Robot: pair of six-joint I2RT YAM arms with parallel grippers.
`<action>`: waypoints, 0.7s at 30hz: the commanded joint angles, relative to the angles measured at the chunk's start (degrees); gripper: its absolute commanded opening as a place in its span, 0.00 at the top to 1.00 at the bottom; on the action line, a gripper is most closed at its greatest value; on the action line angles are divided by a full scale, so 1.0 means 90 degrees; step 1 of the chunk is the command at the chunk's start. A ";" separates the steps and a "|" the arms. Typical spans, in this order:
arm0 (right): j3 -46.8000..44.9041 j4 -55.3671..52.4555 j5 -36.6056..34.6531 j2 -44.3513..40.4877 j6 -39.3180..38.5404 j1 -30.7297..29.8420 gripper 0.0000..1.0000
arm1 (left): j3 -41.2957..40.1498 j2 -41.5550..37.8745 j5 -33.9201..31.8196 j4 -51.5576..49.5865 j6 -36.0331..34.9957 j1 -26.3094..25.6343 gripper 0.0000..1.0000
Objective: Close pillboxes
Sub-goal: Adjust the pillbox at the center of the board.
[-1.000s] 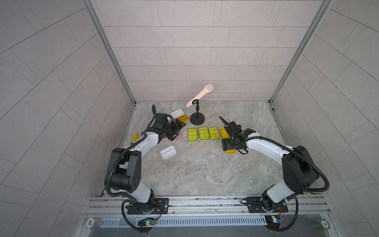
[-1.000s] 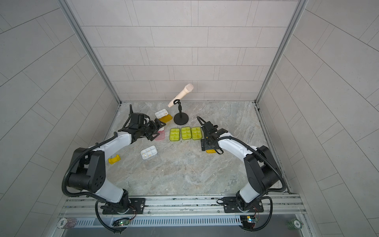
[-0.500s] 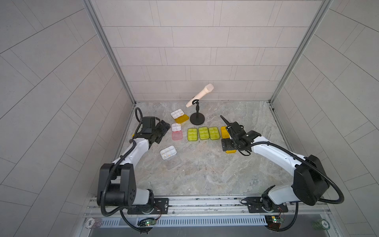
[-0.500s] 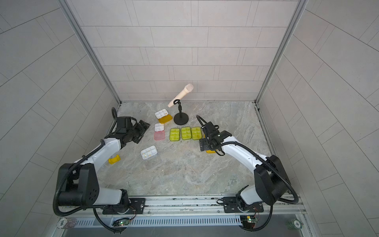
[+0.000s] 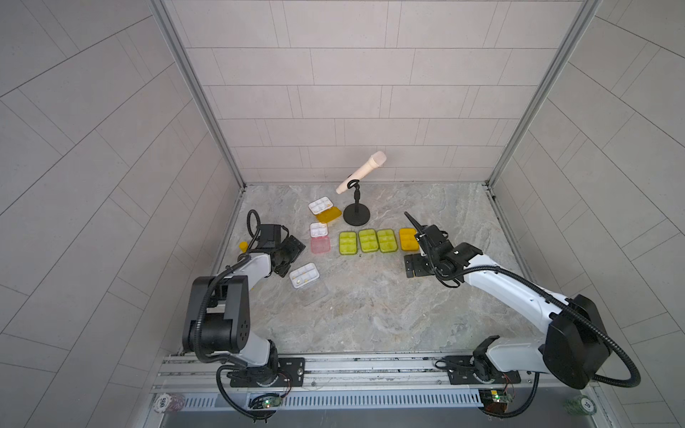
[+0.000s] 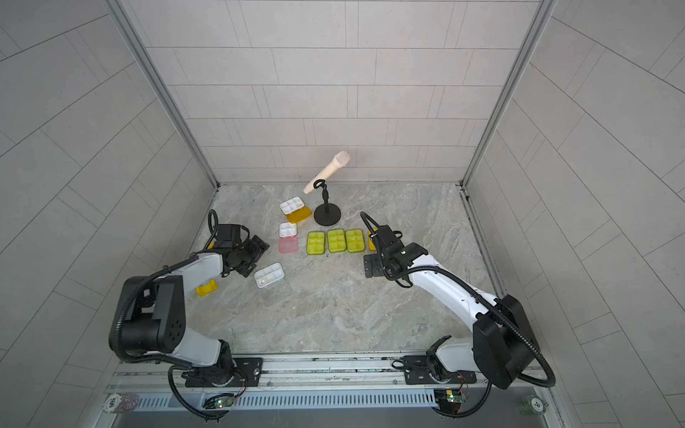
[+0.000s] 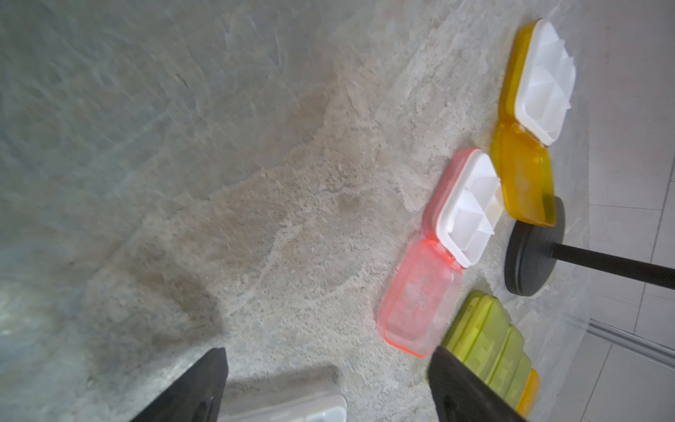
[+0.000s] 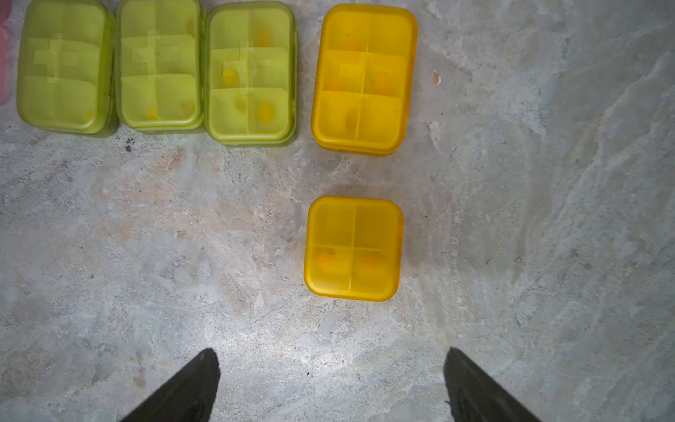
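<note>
The marbled counter [image 5: 370,315] fills the lower middle of both top views, and a microphone stand [image 5: 356,215] rises near its far edge at centre. The left hand [image 5: 290,259] sits left of centre, released, its fingers spread wide with nothing between them. It is just beside the clear pillbox [image 5: 304,276], which lies open with its lid flat on the counter. The right hand [image 5: 417,265] is right of centre, likewise released and empty. In its wrist view the black fingers frame bare counter short of a closed small square orange pillbox [image 8: 353,248]. Across the centre runs a row of closed boxes: three lime green pillboxes [image 5: 368,241] close side by side, then an orange pillbox [image 5: 408,239] at the right end. Left of the row the pink pillbox [image 5: 319,239] lies open. Above it the orange-lidded pillbox [image 5: 324,209] is open too, near the stand's base. A small yellow bottle [image 6: 207,288] lies beside the left arm.
</note>
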State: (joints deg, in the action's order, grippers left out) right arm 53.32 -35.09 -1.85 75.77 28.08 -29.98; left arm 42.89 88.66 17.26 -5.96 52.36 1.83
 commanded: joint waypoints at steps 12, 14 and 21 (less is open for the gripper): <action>-0.0052 -0.0087 0.0009 -0.0284 0.0103 -0.0068 0.03 | -0.0514 0.0047 0.0076 0.0532 0.0100 -0.0042 0.10; -0.0017 -0.0090 0.0015 -0.0256 0.0104 -0.0075 0.03 | -0.0643 -0.0047 0.0143 0.0556 0.0146 -0.0122 0.10; 0.0056 -0.0109 0.0126 -0.0252 0.0113 -0.0076 0.04 | -0.1210 -0.0903 0.0305 0.0565 0.0233 -0.0428 0.10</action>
State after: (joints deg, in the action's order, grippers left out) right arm 52.53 -35.16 -1.06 74.41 28.58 -30.37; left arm 33.80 83.02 19.59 2.66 53.71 -1.19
